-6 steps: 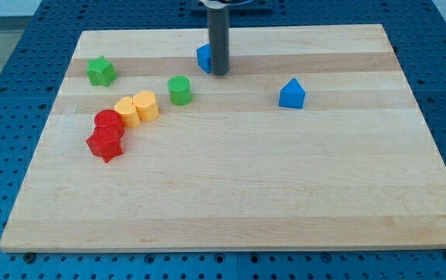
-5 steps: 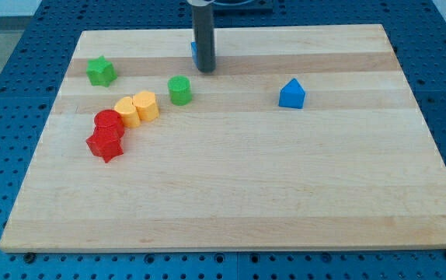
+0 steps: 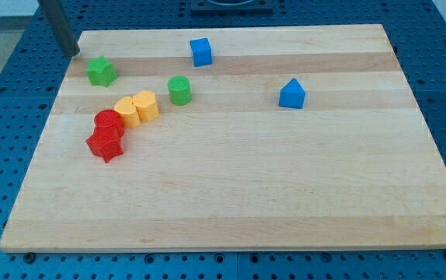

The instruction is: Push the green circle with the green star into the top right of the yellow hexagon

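Note:
The green star (image 3: 100,71) lies near the board's top left. The green circle (image 3: 179,90) stands to its right and a little lower. Two yellow blocks touch each other left of the circle: the right one (image 3: 146,105) and the left one (image 3: 127,113); I cannot tell which is the hexagon. My tip (image 3: 72,51) is at the view's top left, just off the board's corner, up and left of the green star and apart from it.
A red circle (image 3: 108,123) touches the left yellow block from below left, and a red star touches the red circle. A blue cube (image 3: 201,51) sits near the top edge. A blue triangular block (image 3: 291,93) lies at the right.
My tip has swept left from beside the blue cube to the board's top left corner. The blue cube is now fully uncovered. It has moved slightly up and left; no other block has moved.

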Robot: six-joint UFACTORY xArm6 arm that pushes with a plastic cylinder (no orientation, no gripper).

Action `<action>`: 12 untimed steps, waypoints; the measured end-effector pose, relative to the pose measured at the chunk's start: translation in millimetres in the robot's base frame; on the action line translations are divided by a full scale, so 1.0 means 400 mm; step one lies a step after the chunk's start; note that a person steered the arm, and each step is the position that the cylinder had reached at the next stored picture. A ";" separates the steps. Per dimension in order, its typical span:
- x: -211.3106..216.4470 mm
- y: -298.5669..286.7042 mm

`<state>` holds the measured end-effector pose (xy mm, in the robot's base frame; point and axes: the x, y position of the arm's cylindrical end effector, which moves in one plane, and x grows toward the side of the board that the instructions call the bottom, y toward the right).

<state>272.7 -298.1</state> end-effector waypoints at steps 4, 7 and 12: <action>0.087 0.402; 0.053 0.672; 0.149 0.743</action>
<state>332.2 -1.0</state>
